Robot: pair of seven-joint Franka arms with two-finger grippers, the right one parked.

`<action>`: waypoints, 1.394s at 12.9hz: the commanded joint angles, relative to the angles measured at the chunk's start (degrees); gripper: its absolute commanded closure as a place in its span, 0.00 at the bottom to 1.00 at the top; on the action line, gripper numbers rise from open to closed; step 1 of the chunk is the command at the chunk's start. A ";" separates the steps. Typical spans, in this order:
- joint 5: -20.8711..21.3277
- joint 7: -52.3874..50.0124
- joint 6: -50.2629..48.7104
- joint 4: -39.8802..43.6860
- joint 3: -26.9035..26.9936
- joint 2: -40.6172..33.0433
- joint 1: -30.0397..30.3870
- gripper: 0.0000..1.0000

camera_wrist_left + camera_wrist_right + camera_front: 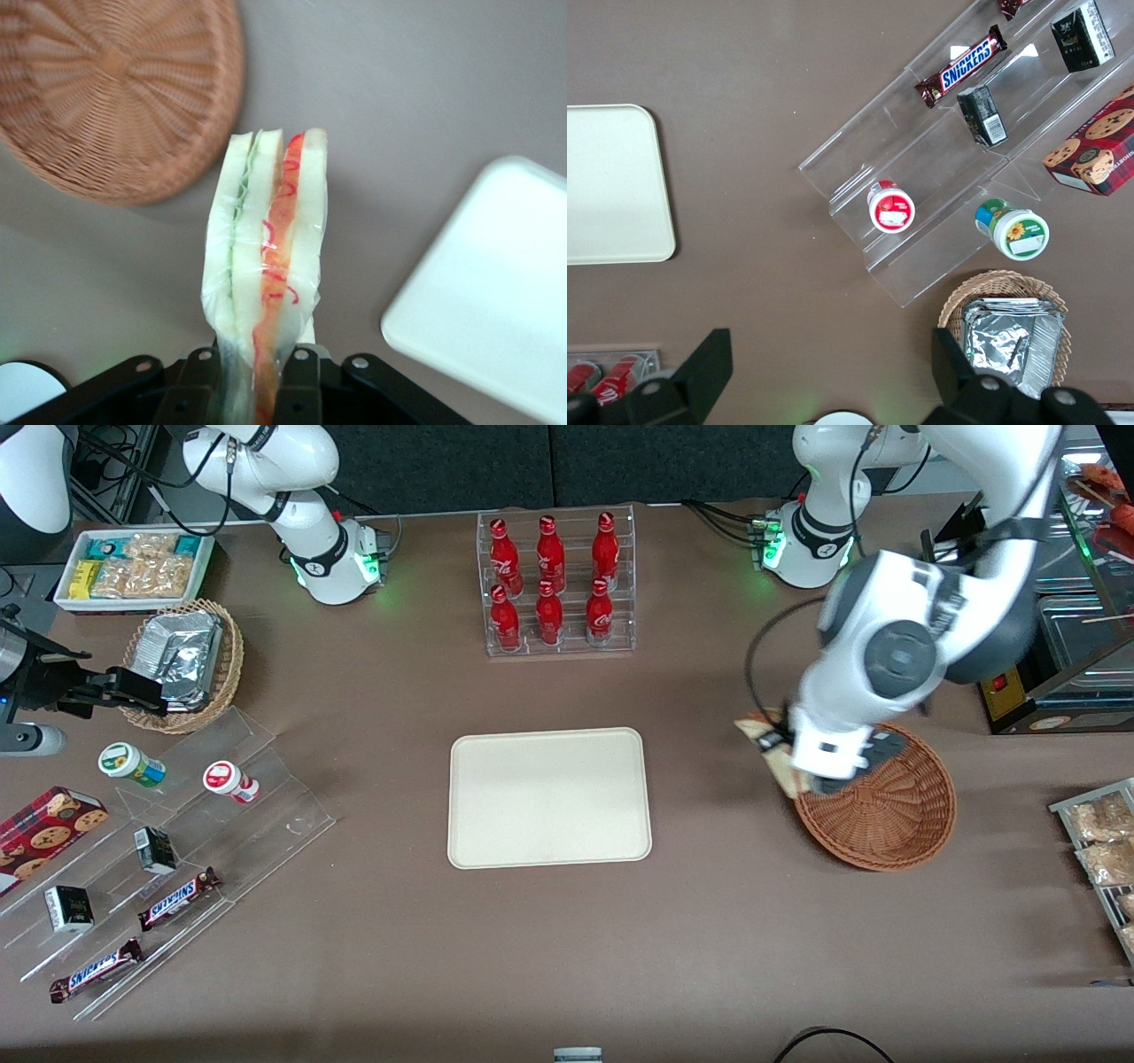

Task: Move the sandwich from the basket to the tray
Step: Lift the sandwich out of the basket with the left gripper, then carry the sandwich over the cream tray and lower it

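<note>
One sandwich (266, 257) pinched in tool (252, 376), cut edge outward

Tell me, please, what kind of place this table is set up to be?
Probably a mock snack shop: a rack of red cola bottles, Snickers bars on clear steps. The gripper holds the sandwich above the table, beside the basket.

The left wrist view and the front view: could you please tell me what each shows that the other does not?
Only the left wrist view shows the hand shut on the wrapped sandwich, its green and red-orange layers edge-on. Of the two, only the front view shows the cola bottles in their rack, the Snickers bars and the foil packet. Both show the basket, with nothing in it, and the tray, the hand hovering over the table between them.
</note>
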 commanded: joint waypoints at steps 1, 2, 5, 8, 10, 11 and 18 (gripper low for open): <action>0.74 -0.34 -0.61 3.08 -6.19 2.33 0.44 1.00; 0.83 -0.17 -0.52 4.65 -9.00 3.73 0.44 1.00; 7.46 0.54 -0.43 10.80 -16.12 11.97 -2.60 1.00; 19.27 -0.78 0.70 18.70 -16.14 22.52 -12.10 1.00; 19.90 -3.41 5.51 21.27 -16.06 26.58 -13.79 1.00; 19.99 -3.68 8.67 21.19 -15.97 27.20 -14.58 1.00; 19.99 -6.84 21.89 23.81 -5.37 35.11 -23.61 1.00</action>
